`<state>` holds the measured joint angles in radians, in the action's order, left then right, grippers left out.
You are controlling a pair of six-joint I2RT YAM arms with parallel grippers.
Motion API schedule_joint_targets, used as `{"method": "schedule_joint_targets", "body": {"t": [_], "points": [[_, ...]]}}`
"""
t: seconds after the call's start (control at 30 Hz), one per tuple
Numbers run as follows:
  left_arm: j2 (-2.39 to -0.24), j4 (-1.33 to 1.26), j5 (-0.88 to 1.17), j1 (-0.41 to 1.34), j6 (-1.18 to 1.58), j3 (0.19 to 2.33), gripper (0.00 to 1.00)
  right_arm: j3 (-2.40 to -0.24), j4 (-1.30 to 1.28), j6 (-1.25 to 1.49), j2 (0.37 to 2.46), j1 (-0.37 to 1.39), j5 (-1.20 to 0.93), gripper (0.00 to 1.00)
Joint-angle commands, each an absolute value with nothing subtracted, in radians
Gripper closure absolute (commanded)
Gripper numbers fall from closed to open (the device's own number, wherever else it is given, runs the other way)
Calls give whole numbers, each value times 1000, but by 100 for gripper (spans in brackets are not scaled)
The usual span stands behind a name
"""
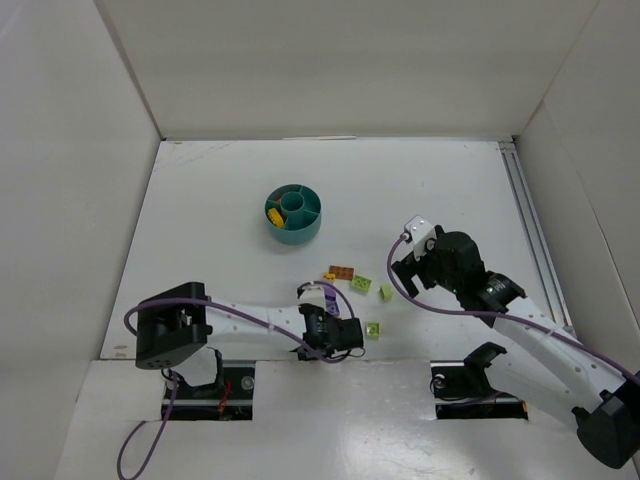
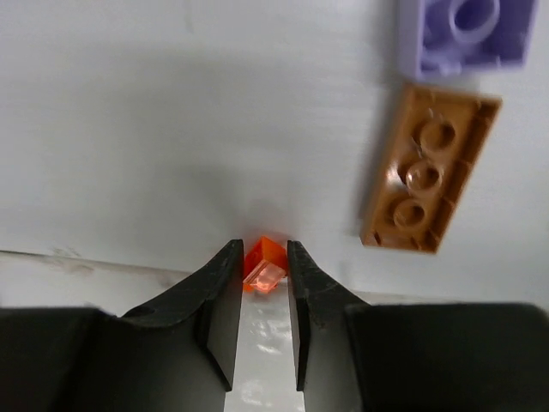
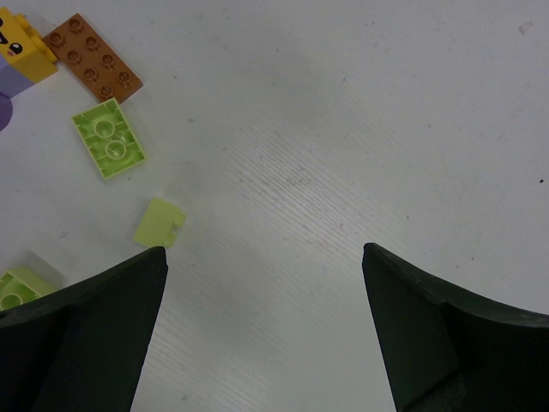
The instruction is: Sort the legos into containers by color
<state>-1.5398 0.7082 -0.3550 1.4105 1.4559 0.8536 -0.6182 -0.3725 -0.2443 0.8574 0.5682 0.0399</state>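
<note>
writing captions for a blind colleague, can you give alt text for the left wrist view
The left claw pinches a tiny orange brick between its two black fingers, low over the white table. A brown plate with three studs and a purple brick lie loose at upper right.

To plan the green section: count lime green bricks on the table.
3. The flat green brick lies beside the brown plate; the pale green brick right of it; the near green brick by the left claw. Arms may hide more.
</note>
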Motion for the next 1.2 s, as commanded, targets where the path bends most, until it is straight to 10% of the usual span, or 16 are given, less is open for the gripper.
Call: {"method": "schedule_joint_targets", "body": {"t": [0.0,0.57,1.17], "points": [[-1503,860,-454,1347,1465,905,90,-618,-325,-250,833,560,25,0],[-1235,435,-573,714,797,1083,91,-638,-316,-250,824,542,86,0],[-1686,278,-387,396,454,1465,91,-785,-255,-268,1000,471,156,0]]}}
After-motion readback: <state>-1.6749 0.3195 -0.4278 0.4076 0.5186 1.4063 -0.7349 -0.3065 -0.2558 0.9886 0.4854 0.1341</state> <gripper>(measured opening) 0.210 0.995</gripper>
